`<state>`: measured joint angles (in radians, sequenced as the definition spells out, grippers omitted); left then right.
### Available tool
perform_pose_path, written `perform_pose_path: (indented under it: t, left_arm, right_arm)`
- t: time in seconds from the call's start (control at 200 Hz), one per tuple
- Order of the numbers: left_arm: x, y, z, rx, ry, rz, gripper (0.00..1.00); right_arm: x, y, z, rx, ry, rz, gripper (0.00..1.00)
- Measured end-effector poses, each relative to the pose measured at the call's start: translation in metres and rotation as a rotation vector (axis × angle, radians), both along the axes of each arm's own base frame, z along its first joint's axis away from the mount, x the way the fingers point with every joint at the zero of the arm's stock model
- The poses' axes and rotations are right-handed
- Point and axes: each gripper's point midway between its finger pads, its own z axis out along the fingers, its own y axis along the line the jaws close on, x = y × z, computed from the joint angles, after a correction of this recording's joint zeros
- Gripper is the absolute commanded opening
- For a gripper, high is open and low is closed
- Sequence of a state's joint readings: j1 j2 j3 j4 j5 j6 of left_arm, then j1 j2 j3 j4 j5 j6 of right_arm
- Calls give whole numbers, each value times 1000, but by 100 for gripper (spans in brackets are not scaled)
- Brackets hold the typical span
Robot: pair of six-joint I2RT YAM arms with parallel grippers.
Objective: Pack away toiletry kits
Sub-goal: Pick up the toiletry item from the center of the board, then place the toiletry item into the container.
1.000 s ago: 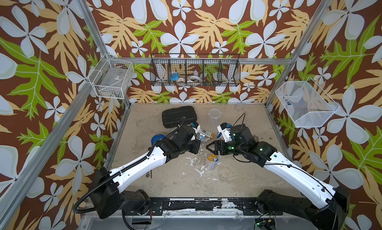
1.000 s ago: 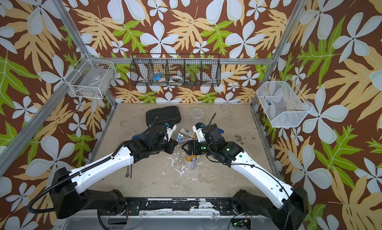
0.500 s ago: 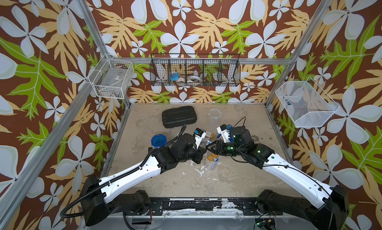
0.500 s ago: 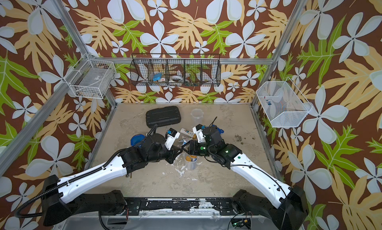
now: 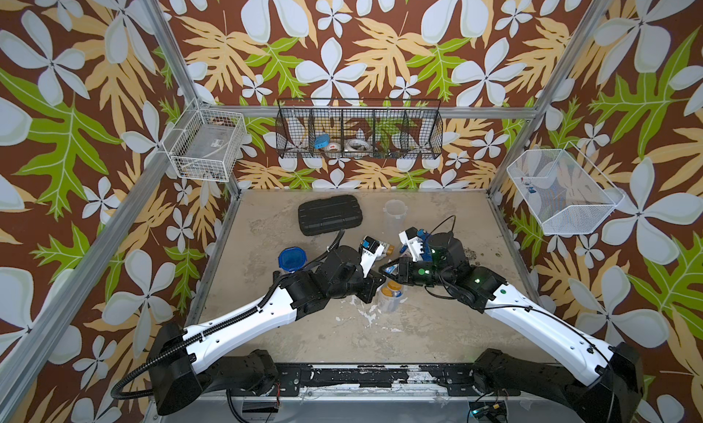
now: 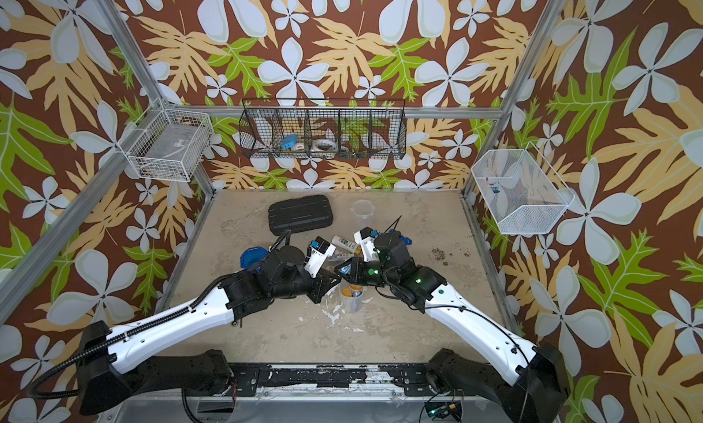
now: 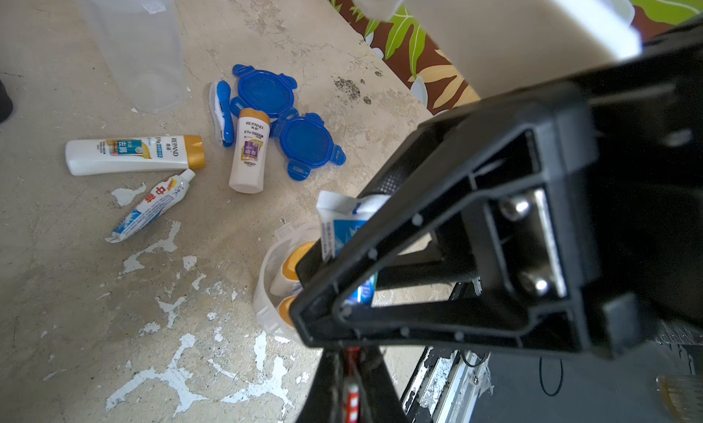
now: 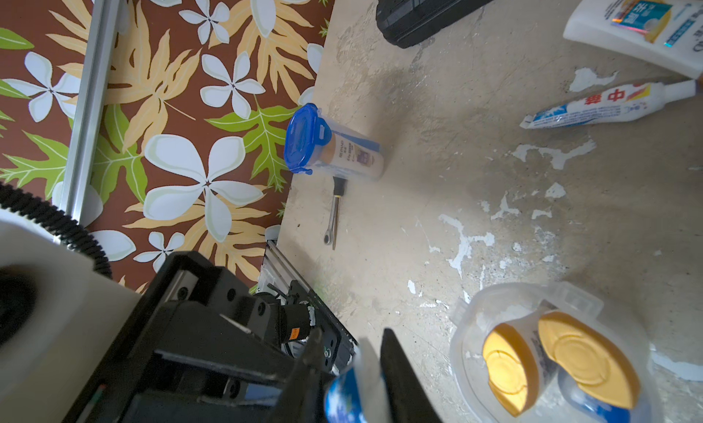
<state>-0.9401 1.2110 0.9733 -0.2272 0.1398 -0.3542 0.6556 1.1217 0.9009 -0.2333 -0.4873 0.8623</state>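
handover at the open clear plastic tumbler [image 5: 388,306] holding two white orange-capped bottles [image 8: 578,360]: left gripper [image 7: 352,387] pinches the white-and-blue toothpaste tube [image 7: 336,219] by one end, and right gripper [image 8: 353,368] is closed against it too. next, i judge, left lets go and right drops it in. farther off, loose blue clip lids [image 7: 266,92] wait.
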Motion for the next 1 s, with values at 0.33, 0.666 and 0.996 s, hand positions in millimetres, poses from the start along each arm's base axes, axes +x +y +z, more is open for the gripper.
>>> perform_pose_path:
  t: [0.33, 0.666, 0.996]
  left_arm:
    - [3, 8, -3, 2, -8, 47, 64]
    - [19, 33, -7, -4, 2, 160, 65]
    - [29, 41, -8, 16, 0, 197, 66]
  right_arm:
    - [10, -20, -8, -181, -88, -32, 0]
    - [14, -35, -25, -390, -250, 12, 0]
    - [15, -44, -55, -505, -280, 28, 0]
